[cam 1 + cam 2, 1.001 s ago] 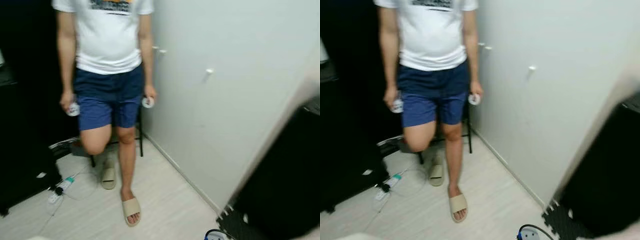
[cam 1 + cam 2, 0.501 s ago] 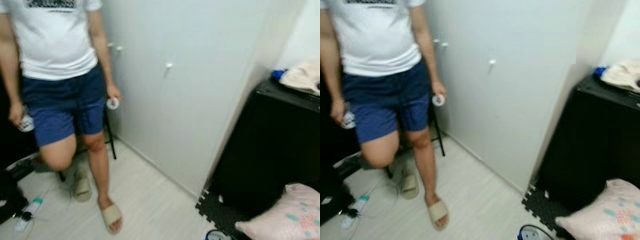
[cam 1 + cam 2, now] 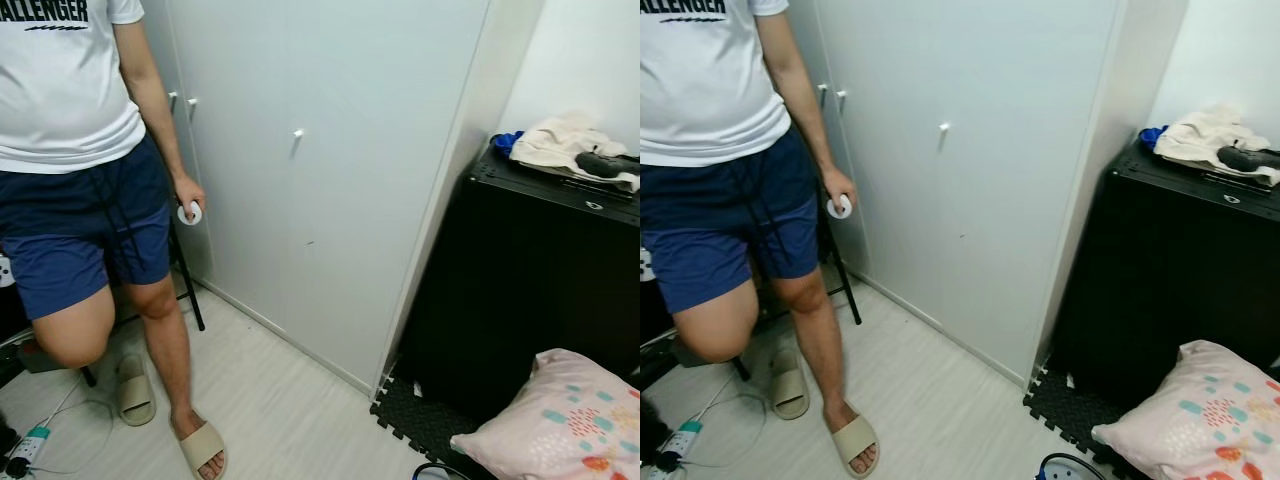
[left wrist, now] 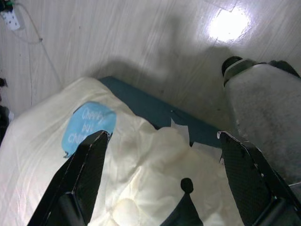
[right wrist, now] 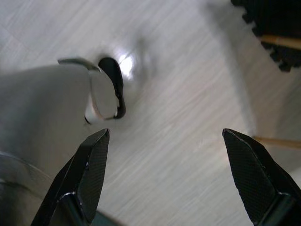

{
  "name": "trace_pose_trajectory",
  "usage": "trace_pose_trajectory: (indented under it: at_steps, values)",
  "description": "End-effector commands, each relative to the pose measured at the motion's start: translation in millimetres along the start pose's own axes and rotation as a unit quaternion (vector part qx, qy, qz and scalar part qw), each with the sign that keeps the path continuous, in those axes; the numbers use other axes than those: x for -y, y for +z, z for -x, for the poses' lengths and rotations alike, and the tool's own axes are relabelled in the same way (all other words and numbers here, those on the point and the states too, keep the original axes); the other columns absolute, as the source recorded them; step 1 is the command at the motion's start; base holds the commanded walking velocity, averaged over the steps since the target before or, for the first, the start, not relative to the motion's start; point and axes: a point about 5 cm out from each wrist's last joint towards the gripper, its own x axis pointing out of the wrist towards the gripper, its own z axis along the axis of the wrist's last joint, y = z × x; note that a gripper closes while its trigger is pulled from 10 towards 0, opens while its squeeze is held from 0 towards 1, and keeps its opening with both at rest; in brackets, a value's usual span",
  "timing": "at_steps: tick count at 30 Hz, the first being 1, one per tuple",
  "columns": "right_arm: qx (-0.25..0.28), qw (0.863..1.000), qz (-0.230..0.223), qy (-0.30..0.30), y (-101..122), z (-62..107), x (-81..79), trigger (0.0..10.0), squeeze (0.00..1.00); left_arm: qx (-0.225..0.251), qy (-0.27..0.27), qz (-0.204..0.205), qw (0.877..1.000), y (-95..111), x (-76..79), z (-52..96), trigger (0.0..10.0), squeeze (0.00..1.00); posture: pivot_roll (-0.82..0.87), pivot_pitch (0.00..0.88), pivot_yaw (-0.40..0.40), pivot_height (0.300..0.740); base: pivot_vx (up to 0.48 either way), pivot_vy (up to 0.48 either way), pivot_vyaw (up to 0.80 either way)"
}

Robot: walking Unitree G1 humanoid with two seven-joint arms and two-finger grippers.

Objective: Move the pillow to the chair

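The white wardrobe (image 3: pixel 330 170) is taken as landmark. Right of it, low by the black cabinet, the pillow (image 3: pixel 555 425) is seen, nearer the right gripper (image 5: pixel 164 174). Both the right and left gripper (image 4: pixel 162 176) are spread wide and empty.

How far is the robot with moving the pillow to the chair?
Nothing looks done yet. The pillow lies low by the black cabinet, touched by neither pincer. The left pincer and right pincer hang open, empty, the left above a cream pillow, the right above the floor. Left to do: reach the pillow, grasp it, carry it to the chair.
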Motion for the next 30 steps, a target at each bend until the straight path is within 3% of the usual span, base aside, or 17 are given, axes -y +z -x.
trace_pose_trajectory:
  at_steps: [1,17,25,30]
  values:
    - [0.005,1.000,0.000,0.003,1.5,0.0,-0.2,10.0,0.00,-0.007,-0.005,-0.008,1.000,-2.8,1.1,0.2,10.0,0.00,-0.13,0.000,-0.018,0.740,0.000,-0.431,0.00]
    - [0.008,1.000,-0.005,0.010,1.6,0.0,-1.3,10.0,0.00,-0.005,-0.003,-0.008,1.000,1.5,-7.3,-1.2,10.0,0.00,-0.13,0.000,-0.016,0.740,0.000,-0.428,0.00]
    - [0.015,1.000,-0.009,0.025,2.5,0.1,-3.4,10.0,0.00,-0.001,-0.001,-0.005,1.000,4.6,-9.1,-1.6,10.0,0.00,-0.13,0.000,-0.015,0.740,0.000,0.000,0.00]
    - [0.018,1.000,-0.005,0.025,3.1,0.1,-3.4,10.0,0.00,-0.002,-0.003,-0.008,1.000,2.9,-6.1,-1.1,10.0,0.00,-0.13,0.000,-0.014,0.740,0.000,0.000,0.80]
